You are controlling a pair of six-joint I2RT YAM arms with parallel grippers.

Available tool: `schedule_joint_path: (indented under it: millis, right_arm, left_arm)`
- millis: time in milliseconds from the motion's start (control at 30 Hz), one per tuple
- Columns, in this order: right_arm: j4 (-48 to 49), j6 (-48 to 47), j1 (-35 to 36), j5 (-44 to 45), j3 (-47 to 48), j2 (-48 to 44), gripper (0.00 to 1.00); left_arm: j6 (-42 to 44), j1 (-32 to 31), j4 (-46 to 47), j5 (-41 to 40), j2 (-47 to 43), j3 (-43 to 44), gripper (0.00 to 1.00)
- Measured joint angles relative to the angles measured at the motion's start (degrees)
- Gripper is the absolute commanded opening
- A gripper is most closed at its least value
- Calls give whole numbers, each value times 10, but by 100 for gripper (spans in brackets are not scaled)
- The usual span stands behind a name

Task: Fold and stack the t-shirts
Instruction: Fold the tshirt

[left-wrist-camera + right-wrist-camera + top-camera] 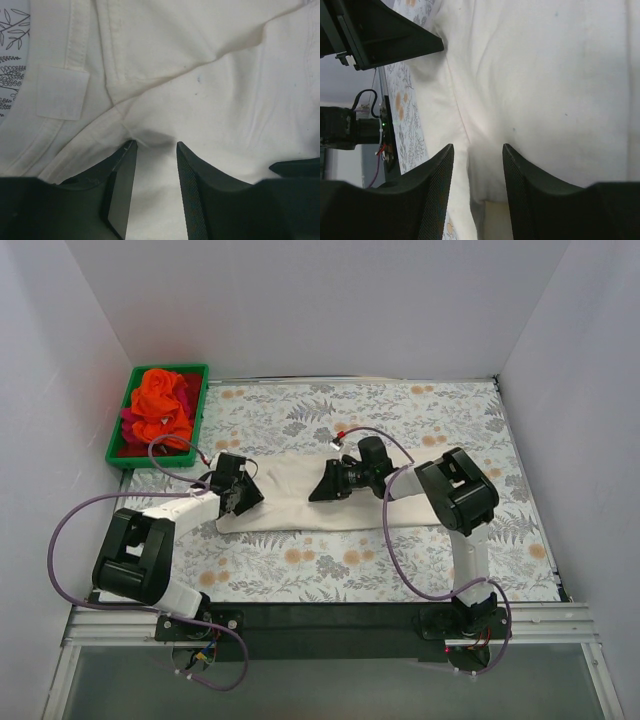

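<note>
Tablecloth (400,560) around cream t-shirt (290,490) seemingly open; green bin (170,368) far-left.

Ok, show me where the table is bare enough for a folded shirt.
Bare tablecloth: the far strip beyond the cream shirt, from green bin to right wall; the patch right of the right arm; the near strip. Crowded: the middle, with left gripper and right gripper on the shirt.

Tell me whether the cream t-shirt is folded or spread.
Partly folded: the cream t-shirt lies as a narrow band with overlapping layers.
</note>
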Motion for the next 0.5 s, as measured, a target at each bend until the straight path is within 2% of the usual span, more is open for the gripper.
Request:
schedule_joint_path:
  millis: [67, 267, 367, 500]
  right_arm:
    - [17, 6, -20, -10, -11, -1, 45]
    - [-19, -14, -76, 24, -66, -86, 47]
    - [-87, -55, -106, 85, -72, -167, 47]
    - [-189, -103, -112, 193, -72, -271, 38]
  left_arm:
    - [-9, 8, 4, 10, 3, 1, 37]
    - [-7, 14, -3, 22, 7, 15, 53]
    - [4, 12, -33, 10, 7, 36, 61]
    - [14, -12, -79, -18, 4, 78, 63]
